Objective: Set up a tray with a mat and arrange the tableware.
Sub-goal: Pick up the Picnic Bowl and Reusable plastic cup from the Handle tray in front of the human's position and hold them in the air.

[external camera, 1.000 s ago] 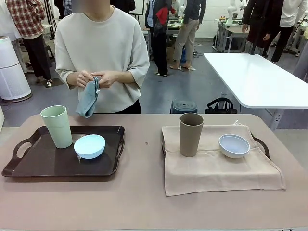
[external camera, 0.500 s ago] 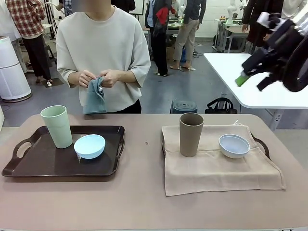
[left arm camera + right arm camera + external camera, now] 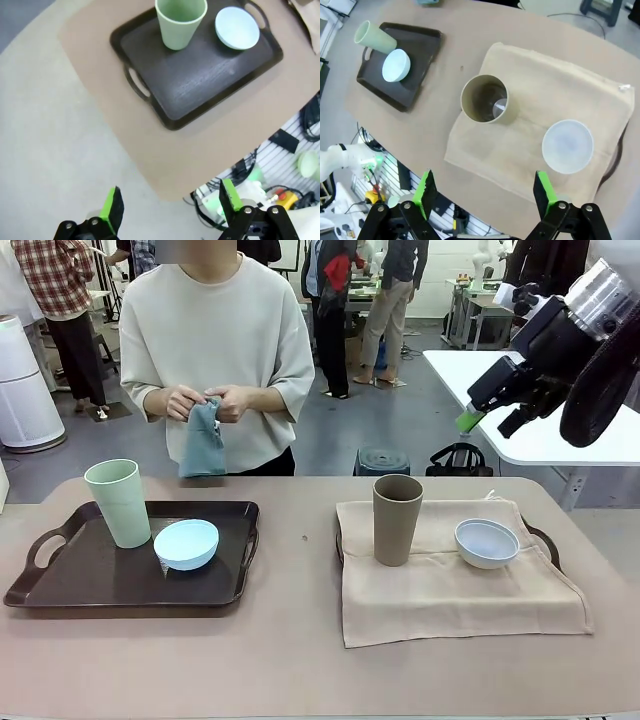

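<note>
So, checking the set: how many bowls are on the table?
2: a light blue bowl on the dark left tray, a bluish-white bowl on the beige mat at right. None seems hidden.

Below the right gripper (image 3: 484, 184), the beige woven cloth mat (image 3: 555, 100) looks soft, creased and matt. On it the tall brown tumbler (image 3: 485, 99) is matt, and the bluish-white round bowl (image 3: 567, 146) is smooth with a faint sheen. Ahead of the left gripper (image 3: 170, 197), the dark brown tray (image 3: 200, 75) shows a fine wood-like grain. Its pale green tumbler (image 3: 180, 25) and light blue bowl (image 3: 237, 27) look smooth and satin. The grey-blue cloth (image 3: 204, 445) in the person's hands (image 3: 232, 402) is soft fabric.
</note>
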You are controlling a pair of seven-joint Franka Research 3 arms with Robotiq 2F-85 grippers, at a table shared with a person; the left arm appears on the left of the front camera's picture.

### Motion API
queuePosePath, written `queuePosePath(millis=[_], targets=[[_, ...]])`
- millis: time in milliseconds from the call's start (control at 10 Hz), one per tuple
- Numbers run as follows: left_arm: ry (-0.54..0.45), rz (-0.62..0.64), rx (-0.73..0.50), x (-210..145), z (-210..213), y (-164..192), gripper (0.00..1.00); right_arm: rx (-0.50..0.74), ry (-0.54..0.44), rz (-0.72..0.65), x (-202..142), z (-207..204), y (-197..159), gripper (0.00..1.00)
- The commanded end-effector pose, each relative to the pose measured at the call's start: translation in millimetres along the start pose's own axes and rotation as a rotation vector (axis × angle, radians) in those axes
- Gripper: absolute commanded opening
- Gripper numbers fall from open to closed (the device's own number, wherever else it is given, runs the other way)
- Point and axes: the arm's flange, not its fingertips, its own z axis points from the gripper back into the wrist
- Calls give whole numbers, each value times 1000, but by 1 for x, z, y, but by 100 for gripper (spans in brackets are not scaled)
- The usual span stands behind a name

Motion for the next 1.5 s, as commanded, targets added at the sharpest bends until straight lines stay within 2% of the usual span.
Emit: queuePosePath(millis=[0, 100, 200, 300, 500, 700, 900, 1100, 1200, 1400], targets=[[14, -2, 4, -3, 2, 1, 100, -30, -12, 0, -1, 4, 5, 100], [14, -2, 4, -3, 2, 1, 100, 0, 0, 0, 0, 0, 0, 100], [-1, 0, -2, -1, 0, 1, 100, -27, -65, 13, -24, 16, -13, 100], [4, -48, 101, 18, -3, 0, 100, -90, -55, 125, -18, 8, 6, 100], [-5, -217, 164, 56, 2, -10, 100, -141, 18, 295, 19, -31, 53, 100], [-25, -349, 109, 73, 1, 0, 100, -102, 56, 415, 54, -68, 92, 100], [-61, -448, -50, 79, -6, 27, 100, -33, 82, 477, 86, -103, 115, 100], [-64, -632, -165, 86, -18, 48, 100, 54, 126, 519, 118, -143, 139, 100], [-112, -742, -205, 91, -26, 43, 100, 87, 146, 545, 125, -157, 149, 100], [-241, -884, -310, 107, -44, 44, 100, 157, 148, 571, 137, -180, 160, 100]])
